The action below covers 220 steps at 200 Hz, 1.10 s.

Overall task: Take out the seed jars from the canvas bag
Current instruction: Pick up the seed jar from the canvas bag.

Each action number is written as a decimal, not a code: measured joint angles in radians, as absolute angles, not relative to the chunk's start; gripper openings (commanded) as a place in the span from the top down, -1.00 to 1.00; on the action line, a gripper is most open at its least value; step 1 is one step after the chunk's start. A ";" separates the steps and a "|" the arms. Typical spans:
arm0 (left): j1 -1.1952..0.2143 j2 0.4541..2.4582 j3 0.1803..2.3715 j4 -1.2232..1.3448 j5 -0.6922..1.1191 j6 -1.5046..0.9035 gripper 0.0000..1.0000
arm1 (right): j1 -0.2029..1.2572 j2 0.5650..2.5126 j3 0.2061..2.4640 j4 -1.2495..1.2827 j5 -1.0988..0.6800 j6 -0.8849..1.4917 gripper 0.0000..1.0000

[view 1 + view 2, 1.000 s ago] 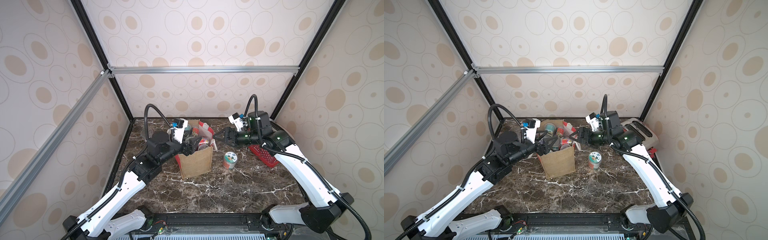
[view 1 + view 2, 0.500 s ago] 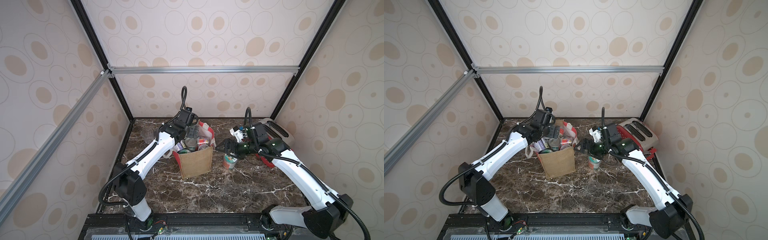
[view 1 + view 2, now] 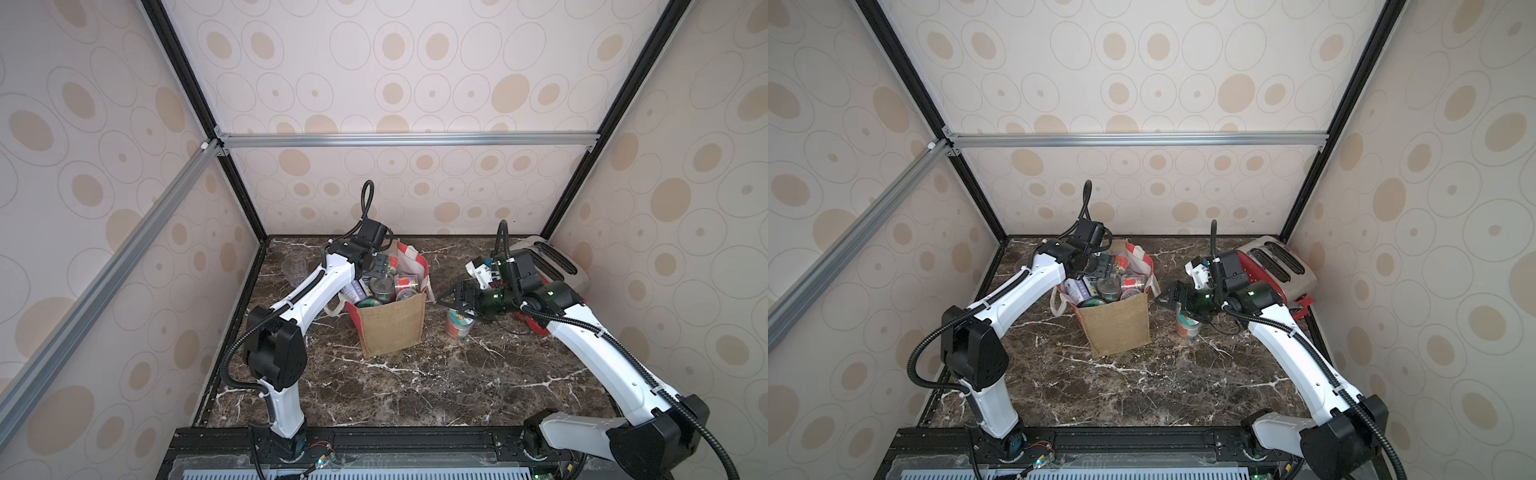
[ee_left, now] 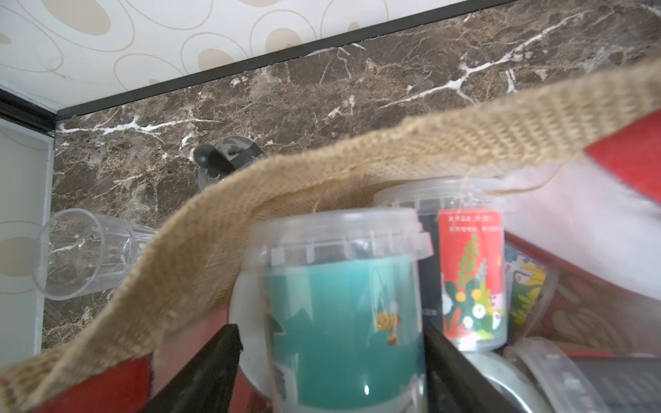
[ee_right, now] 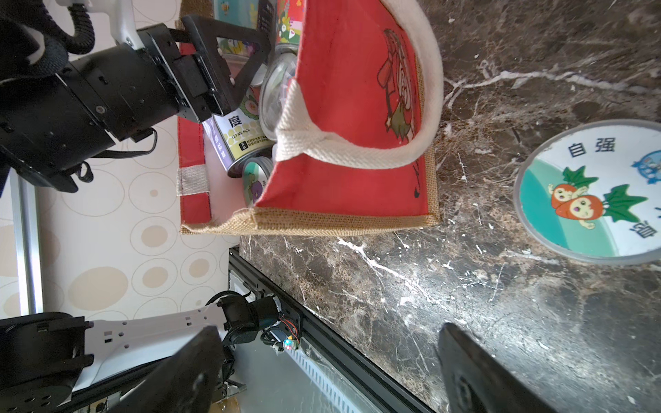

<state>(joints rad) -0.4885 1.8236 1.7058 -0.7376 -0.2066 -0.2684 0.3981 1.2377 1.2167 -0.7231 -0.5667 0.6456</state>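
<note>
The left gripper (image 4: pixel 331 330) is seen lowered into the mouth of the bag (image 4: pixel 357 157). Its jaws are parted and set either side of a teal jar (image 4: pixel 343 321). A gap is left on one side, so the jar is not clamped. A red jar (image 4: pixel 472 275) is stood just beside the teal one, and more jars (image 3: pixel 384 289) are packed in the bag, as shown in both top views.

The right gripper (image 5: pixel 329 329) is held over the table (image 3: pixel 415 395) with its jaws spread wide and nothing between them. Just beside it, and clear of its fingers, a carrot-lid jar (image 3: pixel 459 326) is stood upright on the table. This jar is placed at 3 o'clock from the bag, near it but apart.

A toaster (image 3: pixel 552 266) is found at 2 o'clock from the bag, and a glass (image 3: pixel 294 270) at 10 o'clock.
</note>
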 measured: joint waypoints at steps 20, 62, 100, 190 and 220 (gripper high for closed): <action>-0.488 1.824 1.706 -0.731 -0.197 -0.269 -0.33 | 0.396 1.238 1.213 -0.715 -0.571 0.646 -0.90; -0.488 1.824 1.697 -0.711 -0.185 -0.269 -0.28 | 0.393 1.231 1.201 -0.711 -0.574 0.647 -0.90; -0.488 1.830 1.691 -0.695 -0.181 -0.269 -0.29 | 0.391 1.220 1.188 -0.711 -0.574 0.649 -0.92; -0.484 1.802 1.676 -0.688 -0.160 -0.265 -0.04 | 0.391 1.211 1.185 -0.710 -0.582 0.662 -0.92; -0.492 1.668 1.602 -0.649 -0.109 -0.247 -0.04 | 0.390 1.211 1.189 -0.700 -0.596 0.679 -0.91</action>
